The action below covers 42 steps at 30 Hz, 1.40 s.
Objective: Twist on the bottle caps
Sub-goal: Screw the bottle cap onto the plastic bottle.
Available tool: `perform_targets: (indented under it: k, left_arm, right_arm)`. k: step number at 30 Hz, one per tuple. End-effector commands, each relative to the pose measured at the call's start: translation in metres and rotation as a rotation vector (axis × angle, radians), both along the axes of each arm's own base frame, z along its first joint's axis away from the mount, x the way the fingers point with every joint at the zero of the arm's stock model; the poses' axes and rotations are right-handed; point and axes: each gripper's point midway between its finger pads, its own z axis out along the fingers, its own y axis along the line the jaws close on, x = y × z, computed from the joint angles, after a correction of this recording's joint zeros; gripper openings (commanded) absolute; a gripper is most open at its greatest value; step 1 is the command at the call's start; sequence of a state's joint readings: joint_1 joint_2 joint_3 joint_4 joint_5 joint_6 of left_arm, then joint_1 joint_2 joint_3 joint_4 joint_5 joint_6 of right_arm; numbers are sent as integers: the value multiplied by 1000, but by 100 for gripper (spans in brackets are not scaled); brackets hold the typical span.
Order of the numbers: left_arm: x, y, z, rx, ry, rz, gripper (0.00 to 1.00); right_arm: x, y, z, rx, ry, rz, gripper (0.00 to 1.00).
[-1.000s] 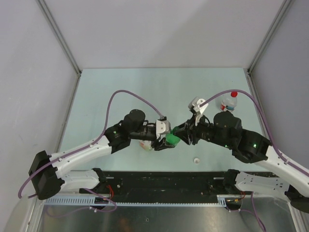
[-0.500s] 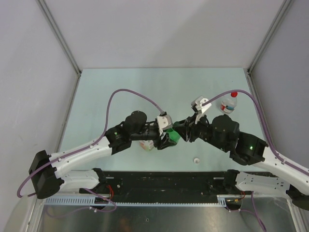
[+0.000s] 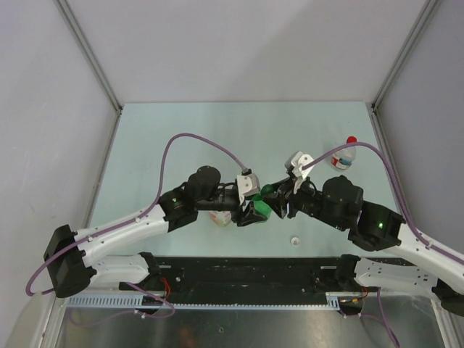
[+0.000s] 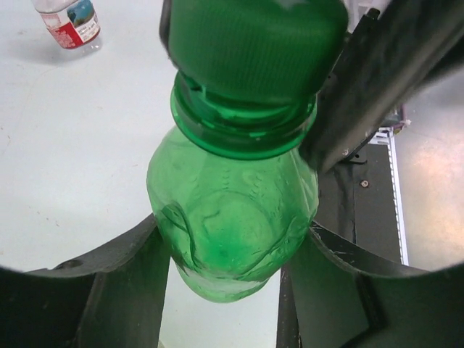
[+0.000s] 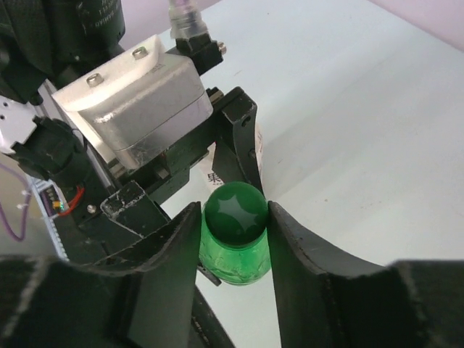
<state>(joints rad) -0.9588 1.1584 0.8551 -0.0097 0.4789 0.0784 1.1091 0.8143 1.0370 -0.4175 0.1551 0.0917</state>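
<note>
My left gripper is shut on the body of a green bottle, holding it above the table. A green cap sits on the bottle's neck. My right gripper comes in from the other side, with its fingers close against both sides of that green cap. In the top view the two grippers meet over the green bottle at the table's middle front. A white cap lies loose on the table near the front edge. The red cap sits on a small clear bottle at the right.
The small clear red-labelled bottle stands at the back right, also in the left wrist view. A wider clear bottle with an orange label stands just under my left wrist. Purple cables arch over both arms.
My right wrist has turned about the green cap and edged slightly forward. The left gripper and the bottle stayed almost in place.
</note>
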Motion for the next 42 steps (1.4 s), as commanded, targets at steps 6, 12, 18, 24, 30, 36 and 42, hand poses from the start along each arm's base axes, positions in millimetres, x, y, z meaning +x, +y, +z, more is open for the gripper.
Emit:
perform_targets:
  k: [6, 12, 18, 24, 30, 36, 42]
  left_arm:
    - [12, -14, 73, -201, -151, -9, 0]
    - [11, -13, 71, -196, -161, -15, 0]
    - [9, -13, 63, -183, -166, -32, 0]
    - [6, -14, 44, -148, -176, -69, 0]
    - [8, -17, 30, -119, -160, -71, 0]
    - [10, -17, 12, -84, -147, -69, 0]
    - [25, -18, 1, -50, -131, 10, 0]
  right_arm:
    - [-26, 9, -28, -95, 30, 156, 57]
    - [-25, 7, -22, -72, 21, 142, 67]
    - [-21, -2, -14, -38, 16, 87, 87]
    - [-19, -15, 11, 50, -29, 43, 99]
    - [-16, -28, 30, 118, -63, -6, 99]
    - [-15, -42, 50, 208, -72, -52, 95]
    - [-4, -54, 44, 264, 52, -196, 87]
